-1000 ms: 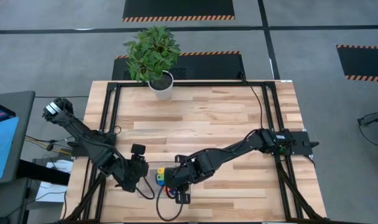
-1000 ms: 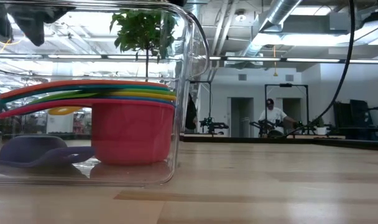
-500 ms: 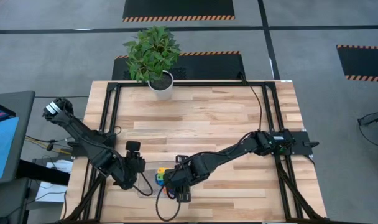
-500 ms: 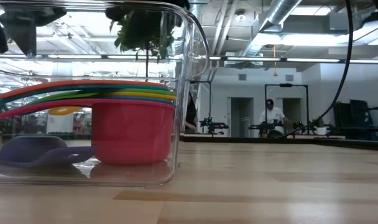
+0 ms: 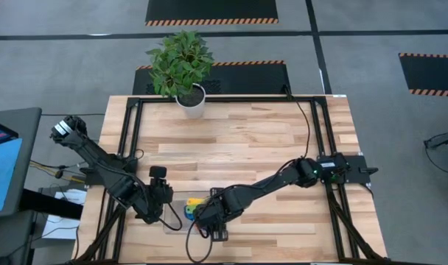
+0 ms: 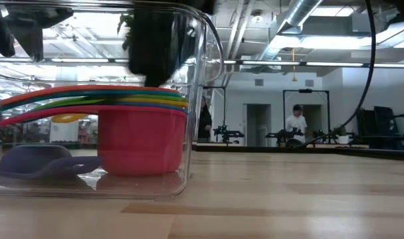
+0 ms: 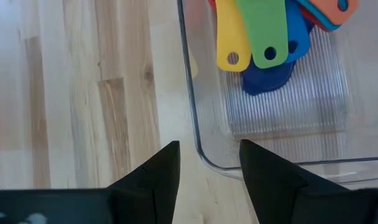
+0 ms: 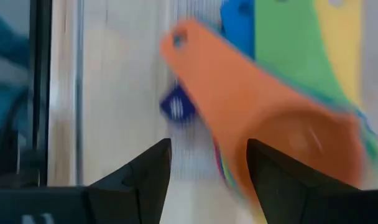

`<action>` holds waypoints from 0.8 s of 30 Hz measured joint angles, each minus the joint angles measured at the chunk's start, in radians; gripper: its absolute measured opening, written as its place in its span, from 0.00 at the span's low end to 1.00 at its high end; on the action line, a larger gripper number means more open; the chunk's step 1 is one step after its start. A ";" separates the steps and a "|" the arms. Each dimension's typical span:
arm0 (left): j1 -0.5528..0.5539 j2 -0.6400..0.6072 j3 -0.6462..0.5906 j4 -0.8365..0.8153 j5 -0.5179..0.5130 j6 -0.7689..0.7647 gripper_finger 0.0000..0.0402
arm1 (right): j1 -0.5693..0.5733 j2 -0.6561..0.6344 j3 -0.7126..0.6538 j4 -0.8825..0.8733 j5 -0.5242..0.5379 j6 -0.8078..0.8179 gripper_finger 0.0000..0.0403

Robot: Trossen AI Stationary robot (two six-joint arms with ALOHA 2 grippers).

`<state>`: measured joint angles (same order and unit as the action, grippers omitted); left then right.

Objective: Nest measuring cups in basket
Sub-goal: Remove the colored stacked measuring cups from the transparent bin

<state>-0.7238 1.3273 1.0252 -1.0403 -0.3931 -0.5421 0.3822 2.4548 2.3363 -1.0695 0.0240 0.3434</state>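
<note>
Where the pale wood table stands | grey floor | hazard-striped mats

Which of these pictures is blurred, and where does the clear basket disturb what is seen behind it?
Right wrist view: motion blur smears the orange cup and the handles beside it. Low view: the basket's curved wall bends the background and blurs a dark shape above the red cup. Left wrist view: sharp. High view: evenly lit.
</note>
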 joint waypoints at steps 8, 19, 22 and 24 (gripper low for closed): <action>0.000 0.000 0.000 0.004 -0.005 0.008 0.39 | -0.012 0.035 0.000 -0.048 -0.002 0.004 0.58; 0.000 0.000 0.000 0.007 -0.013 0.014 0.39 | -0.030 0.035 -0.001 -0.047 0.000 -0.002 0.57; 0.000 0.000 0.000 0.007 -0.018 0.014 0.39 | -0.031 0.035 -0.002 -0.045 0.000 -0.001 0.54; 0.000 0.000 0.000 0.008 -0.039 0.015 0.39 | -0.031 0.035 -0.002 -0.044 0.001 -0.001 0.50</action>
<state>-0.7242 1.3273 1.0252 -1.0320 -0.4323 -0.5274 0.3508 2.4901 2.3344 -1.1133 0.0246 0.3420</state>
